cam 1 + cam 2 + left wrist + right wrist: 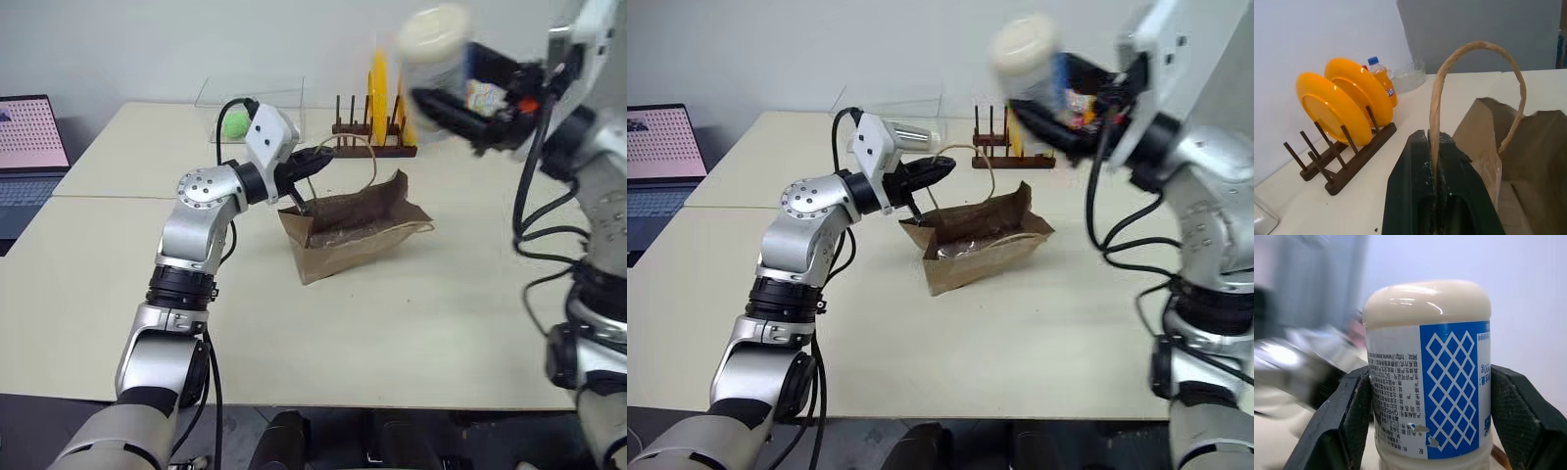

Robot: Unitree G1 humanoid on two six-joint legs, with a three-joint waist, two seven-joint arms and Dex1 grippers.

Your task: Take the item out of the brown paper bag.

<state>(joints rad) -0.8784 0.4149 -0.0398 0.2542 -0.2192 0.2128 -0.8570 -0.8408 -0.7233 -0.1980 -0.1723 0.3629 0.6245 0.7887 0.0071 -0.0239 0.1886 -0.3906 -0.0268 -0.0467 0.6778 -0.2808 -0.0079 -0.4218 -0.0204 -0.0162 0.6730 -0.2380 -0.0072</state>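
The brown paper bag (353,233) stands upright on the beige table (411,333), toward the far edge and just in front of the plate rack (372,147), its open mouth turned up and toward the robot's left. The paper is creased and the walls sag.

The left gripper (1436,161) has its 2 black fingers pressed together on 1 of the bag's cord loop handles (1476,73); the cord rises out of the pinch, arches over and comes down to the bag's rim. The gripper points level, at the bag's left end.

The right gripper (1430,396) is up in the air above the table's far right part, well clear of the bag. Its 2 fingers stand wide apart and clamp a bottle (1427,367) between them, each pad flat against a side. The bottle is filled with creamy white stuff and wears a white label with a blue diamond-lattice panel and fine print.

The rack holds 2 yellow plates (1334,105) on edge. Beside it stands a small orange drink bottle (1382,83), with a clear glass bowl (1408,78) further along. A laptop (29,157) sits open off the table's left edge.
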